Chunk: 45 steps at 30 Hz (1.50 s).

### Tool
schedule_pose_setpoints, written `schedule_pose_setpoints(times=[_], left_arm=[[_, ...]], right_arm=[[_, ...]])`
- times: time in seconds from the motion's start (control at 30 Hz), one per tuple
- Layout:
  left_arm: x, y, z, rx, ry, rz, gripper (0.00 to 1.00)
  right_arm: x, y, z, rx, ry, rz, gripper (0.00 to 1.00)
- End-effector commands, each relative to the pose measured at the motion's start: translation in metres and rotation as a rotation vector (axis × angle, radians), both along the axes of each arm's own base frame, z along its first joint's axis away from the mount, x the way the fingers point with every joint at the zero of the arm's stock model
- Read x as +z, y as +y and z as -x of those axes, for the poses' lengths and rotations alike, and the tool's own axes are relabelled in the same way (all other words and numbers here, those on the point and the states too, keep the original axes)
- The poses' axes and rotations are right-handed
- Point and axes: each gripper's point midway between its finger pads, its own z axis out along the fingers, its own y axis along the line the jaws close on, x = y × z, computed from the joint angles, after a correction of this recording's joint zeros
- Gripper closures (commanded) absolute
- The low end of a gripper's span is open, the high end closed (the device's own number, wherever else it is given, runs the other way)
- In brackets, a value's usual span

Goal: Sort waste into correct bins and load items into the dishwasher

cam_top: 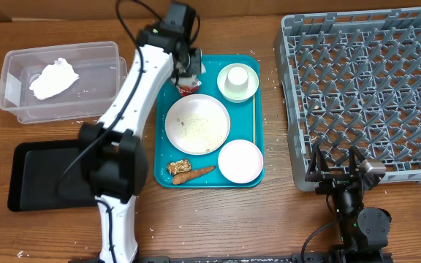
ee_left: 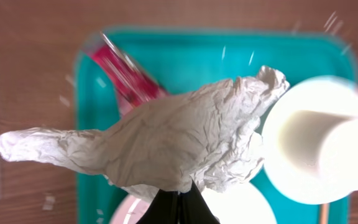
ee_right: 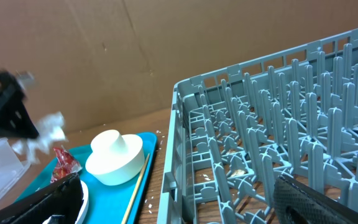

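Observation:
My left gripper (ee_left: 179, 200) is shut on a crumpled white napkin (ee_left: 166, 140) and holds it above the far left corner of the teal tray (cam_top: 164, 109); it also shows in the overhead view (cam_top: 186, 73). The red wrapper (cam_top: 187, 89) lies under it on the tray. The plate (cam_top: 197, 124) carries rice grains. A bowl (cam_top: 240, 161), an upturned cup on a bowl (cam_top: 238, 80), a wooden stick (cam_top: 254, 117), a carrot piece (cam_top: 198, 172) and a brown chunk (cam_top: 179, 166) are on the tray. My right gripper (cam_top: 346, 175) is open and empty at the front edge of the grey dish rack (cam_top: 371, 88).
The clear tub (cam_top: 20, 73) at the far left holds one crumpled napkin (cam_top: 53, 77). The black tray (cam_top: 42, 175) lies in front of it, partly under my left arm. Crumbs are scattered on the wood between the teal tray and the rack.

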Motion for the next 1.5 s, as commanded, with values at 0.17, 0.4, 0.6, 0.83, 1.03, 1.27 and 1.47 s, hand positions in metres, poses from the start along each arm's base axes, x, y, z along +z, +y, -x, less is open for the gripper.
schedule_pose_setpoints(times=[0.17,0.4,0.6,0.83,1.03,1.27,1.47], left_arm=[[0.112,0.119,-0.026,0.315,-0.321,-0.245,0.96],[0.102,0.222,-0.016,0.509,-0.26,-0.31,0.0],[0.083,0.228,-0.008,0.473,-0.17,-0.084,0.0],[0.078,0.148,-0.011,0.263,-0.104,0.233,0.0],[0.052,0.058,-0.011,0.09,-0.032,0.264,0.0],[-0.024,0.022,-0.03,0.108,0.021,0.119,0.0],[-0.091,0.018,-0.035,0.139,0.101,0.07,0.0]], right_arm=[[-0.002,0.002,0.0,0.01,-0.003,0.006,0.0],[-0.002,0.002,0.0,0.01,-0.003,0.006,0.0],[-0.002,0.002,0.0,0.01,-0.003,0.006,0.0],[-0.002,0.002,0.0,0.01,-0.003,0.006,0.0],[-0.002,0.002,0.0,0.01,-0.003,0.006,0.0],[-0.002,0.002,0.0,0.01,-0.003,0.006,0.0],[-0.002,0.002,0.0,0.01,-0.003,0.006,0.0]])
